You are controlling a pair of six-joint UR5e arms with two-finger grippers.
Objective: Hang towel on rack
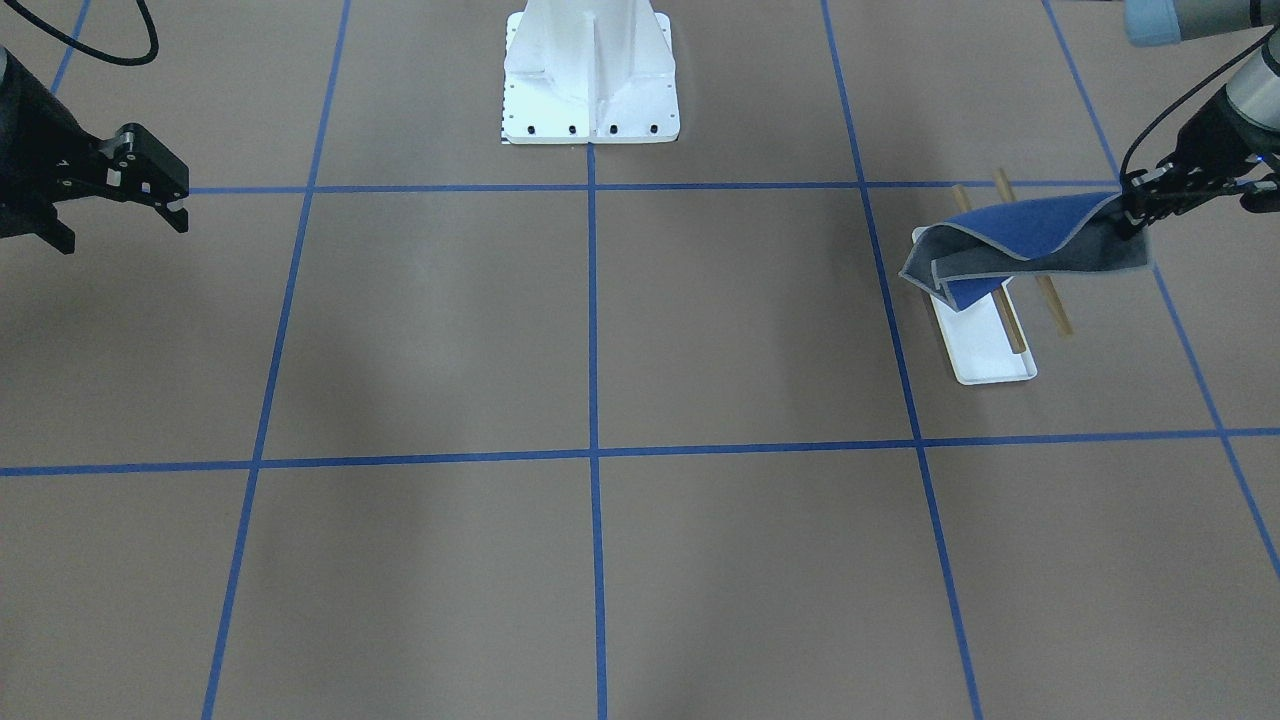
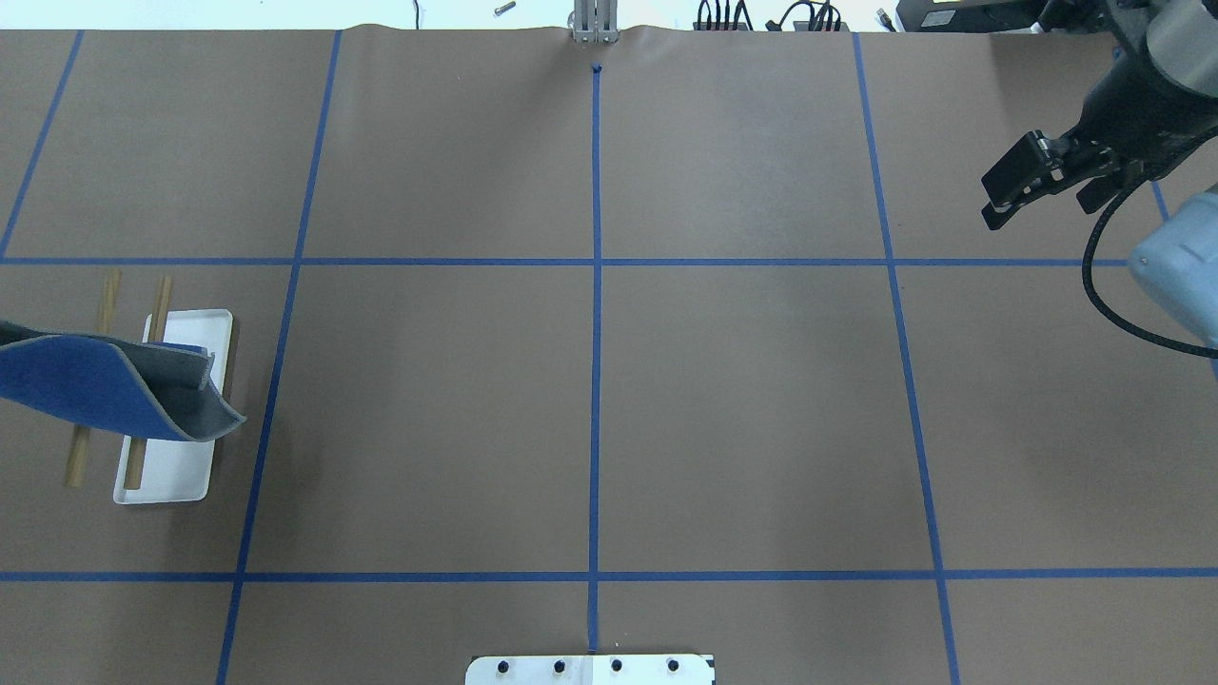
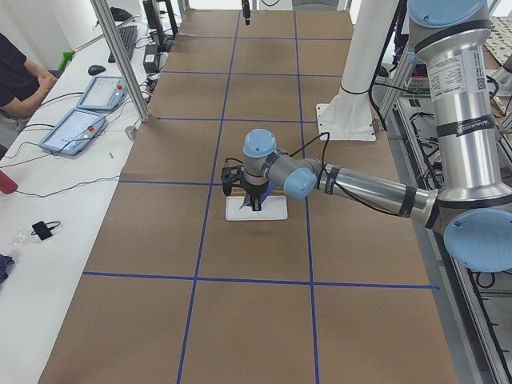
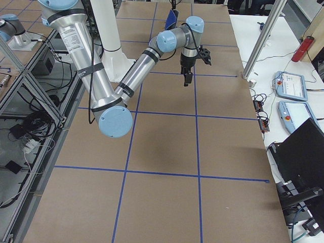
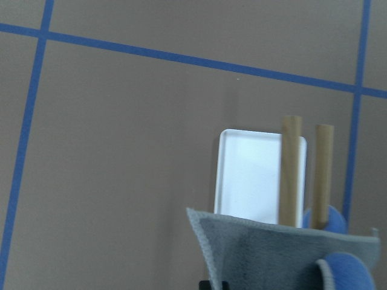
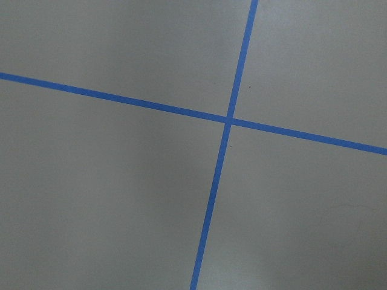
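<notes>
Tabletop (image 1: 600,320): left gripper (image 1: 1135,210) pinches towel (image 1: 1030,235) edge over rack (image 1: 985,350)

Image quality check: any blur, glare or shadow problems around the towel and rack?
Front-facing: towel and rack are sharp, with only soft diffuse shadows on the table. Overhead: the towel is cropped by the left edge, and there is a faint shadow right of the rack. Left wrist: the towel is near the lens and looks soft; the rods are clear. No glare.

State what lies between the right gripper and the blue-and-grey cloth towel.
From right gripper to towel, only bare brown table with blue tape lines; overhead view.
</notes>
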